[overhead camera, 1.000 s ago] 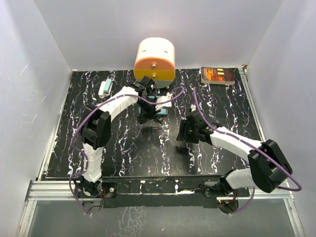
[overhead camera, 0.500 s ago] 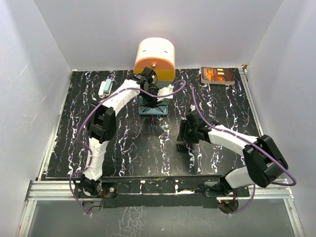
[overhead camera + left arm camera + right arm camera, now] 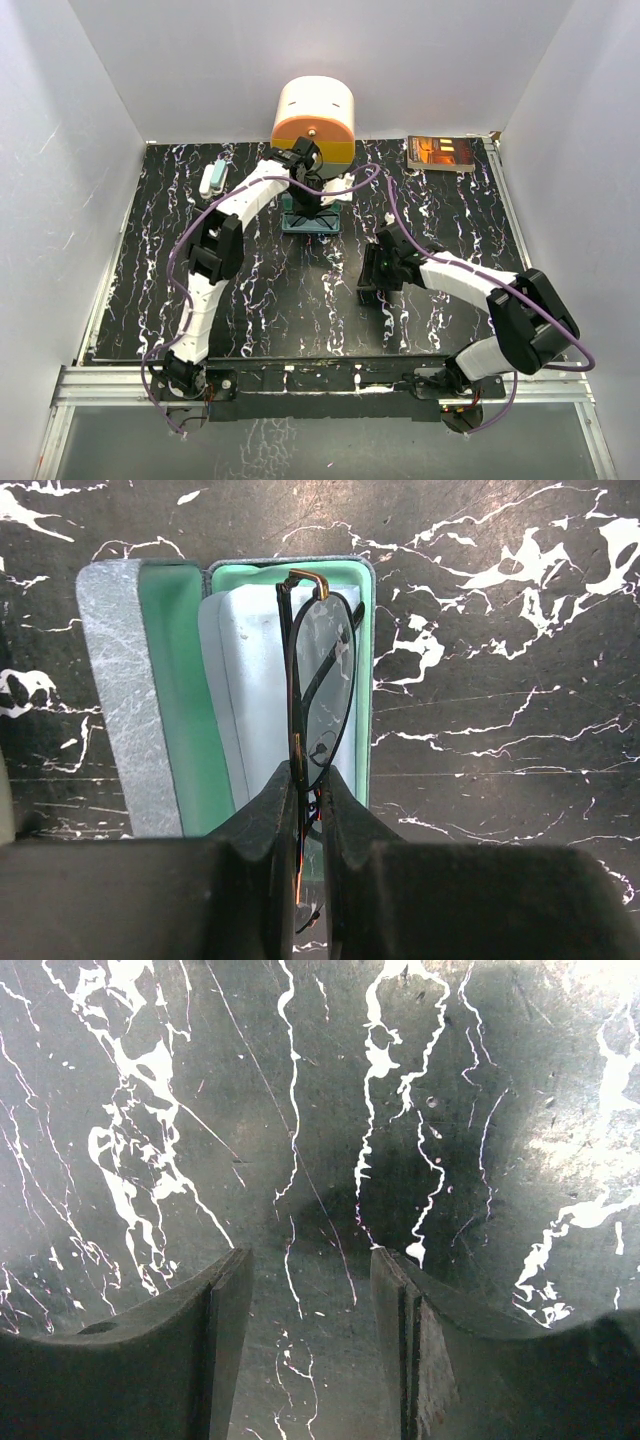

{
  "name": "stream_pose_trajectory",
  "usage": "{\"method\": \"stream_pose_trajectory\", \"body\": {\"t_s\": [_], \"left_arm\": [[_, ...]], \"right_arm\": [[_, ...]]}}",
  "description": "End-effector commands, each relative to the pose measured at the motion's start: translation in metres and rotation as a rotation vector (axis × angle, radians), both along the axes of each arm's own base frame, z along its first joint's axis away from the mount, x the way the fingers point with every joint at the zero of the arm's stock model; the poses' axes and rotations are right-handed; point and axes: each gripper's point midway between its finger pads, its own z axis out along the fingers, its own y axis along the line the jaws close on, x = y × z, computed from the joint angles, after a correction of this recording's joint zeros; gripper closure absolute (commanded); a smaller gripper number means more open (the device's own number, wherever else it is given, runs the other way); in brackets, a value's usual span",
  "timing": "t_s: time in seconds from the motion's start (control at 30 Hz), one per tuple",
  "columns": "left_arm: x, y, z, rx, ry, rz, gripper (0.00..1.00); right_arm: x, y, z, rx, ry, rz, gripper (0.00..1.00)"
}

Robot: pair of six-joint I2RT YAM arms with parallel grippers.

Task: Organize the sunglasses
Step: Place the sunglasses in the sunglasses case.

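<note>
Top external: left gripper [image 3: 305, 203] over open case [image 3: 312, 223] toward far edge, white-orange drum [image 3: 313, 118] just behind. Right gripper [image 3: 372, 288] mid-table [image 3: 150, 280], black marbled surface around it.
Left wrist: fingers clamped on sunglasses [image 3: 318, 680], on edge over the case's teal lining.
Right wrist: jaws parted, nothing between.

Orange-and-white drum [image 3: 313, 120] close behind the open case [image 3: 180, 700]; bare table [image 3: 300, 1090] beneath right end effector [image 3: 312, 1260].

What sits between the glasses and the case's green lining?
A pale cloth lies in the case behind the sunglasses, seen in the left wrist view.
</note>
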Motion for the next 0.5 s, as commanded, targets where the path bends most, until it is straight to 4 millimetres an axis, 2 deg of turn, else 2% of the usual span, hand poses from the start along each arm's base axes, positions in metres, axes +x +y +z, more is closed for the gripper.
{"method": "stream_pose_trajectory", "body": {"t_s": [0.0,0.2,0.47], "left_arm": [[0.003,-0.002,0.010,-0.035,0.015,-0.019,1.00],[0.012,0.001,0.003,-0.036,0.035,0.004,1.00],[0.003,0.005,-0.006,-0.019,0.091,-0.004,1.00]], "right_arm": [[0.023,0.011,0.016,0.044,-0.086,0.014,0.45],[0.024,0.008,0.013,0.038,-0.080,0.016,0.45],[0.024,0.009,0.010,0.051,-0.072,0.019,0.45]]}}
